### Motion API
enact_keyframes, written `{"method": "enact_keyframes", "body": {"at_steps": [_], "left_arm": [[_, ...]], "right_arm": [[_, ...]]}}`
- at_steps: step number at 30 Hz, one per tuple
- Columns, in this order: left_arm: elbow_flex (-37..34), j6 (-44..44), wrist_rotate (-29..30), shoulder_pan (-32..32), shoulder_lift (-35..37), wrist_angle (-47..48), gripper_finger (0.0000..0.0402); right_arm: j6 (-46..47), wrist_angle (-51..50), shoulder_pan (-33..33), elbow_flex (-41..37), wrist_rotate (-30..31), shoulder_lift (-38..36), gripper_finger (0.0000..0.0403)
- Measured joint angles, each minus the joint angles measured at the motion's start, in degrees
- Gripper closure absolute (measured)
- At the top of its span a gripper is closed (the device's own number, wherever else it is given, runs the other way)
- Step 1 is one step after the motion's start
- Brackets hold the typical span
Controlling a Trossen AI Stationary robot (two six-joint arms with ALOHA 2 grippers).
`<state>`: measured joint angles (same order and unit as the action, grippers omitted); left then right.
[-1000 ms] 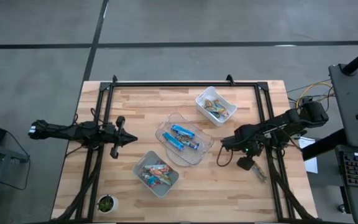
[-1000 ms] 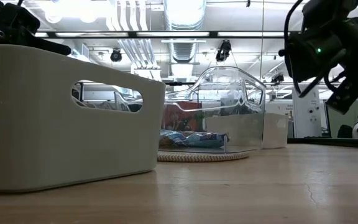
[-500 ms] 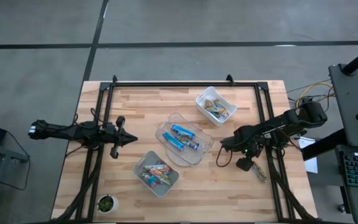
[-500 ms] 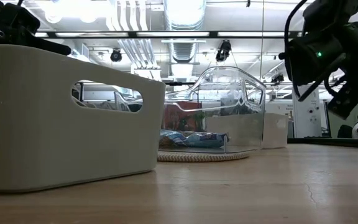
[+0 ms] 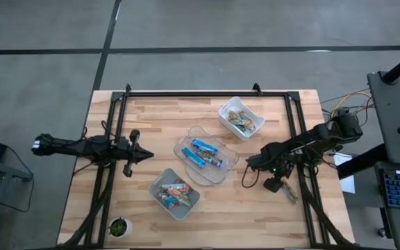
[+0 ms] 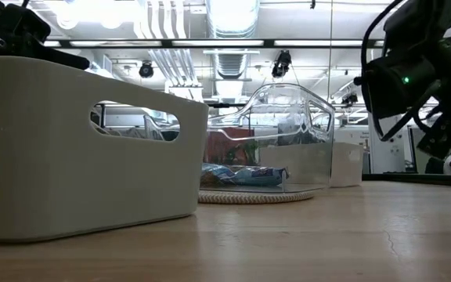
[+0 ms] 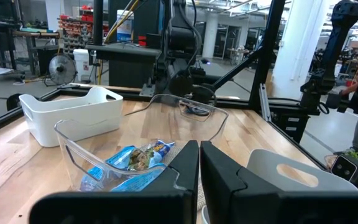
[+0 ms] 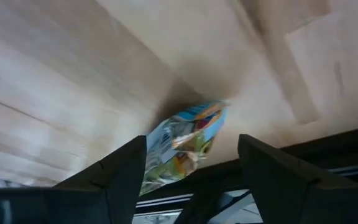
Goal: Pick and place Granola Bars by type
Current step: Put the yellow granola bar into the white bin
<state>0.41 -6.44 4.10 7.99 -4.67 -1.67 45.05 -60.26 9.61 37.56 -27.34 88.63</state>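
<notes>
Hovering over the last stray bar now: your right hand [image 8: 188,163] sits with fingers spread wide and nothing between them, directly above a shiny blue-and-green wrapped granola bar [image 8: 182,142] lying flat on the pale wooden counter [image 5: 158,118] near its right edge. Come straight down so one finger lands on each long side of the wrapper, press lightly to the wood, then close; that foil looks slippery and may skate out if you pinch at a corner. I judge it belongs with the blue bars [image 5: 205,153] in the clear plastic bin [image 5: 186,139] at the centre, though the wrapper's mix of colours leaves some doubt. The greenish ones sit in the far white rectangular bin [image 5: 226,108], the red and orange ones in the near white bin [image 5: 154,186]. Your left hand [image 7: 199,163] waits shut at the left side, aimed at the clear bin. Against a second ago, the right arm has come down slightly toward the counter; bins and bars lie unchanged.
</notes>
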Motion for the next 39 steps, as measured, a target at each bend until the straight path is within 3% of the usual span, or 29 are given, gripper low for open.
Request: {"method": "enact_keyframes", "body": {"at_steps": [21,39], "left_arm": [[0.0,0.0,0.0,0.0,0.0,0.0,0.0401],[0.0,0.0,0.0,0.0,0.0,0.0,0.0401]], "right_arm": [[2.1,2.9,0.6,-1.9,-2.7,1.0,0.0183],[3.0,4.3,0.6,-2.3,-4.4,1.0,0.0326]]}}
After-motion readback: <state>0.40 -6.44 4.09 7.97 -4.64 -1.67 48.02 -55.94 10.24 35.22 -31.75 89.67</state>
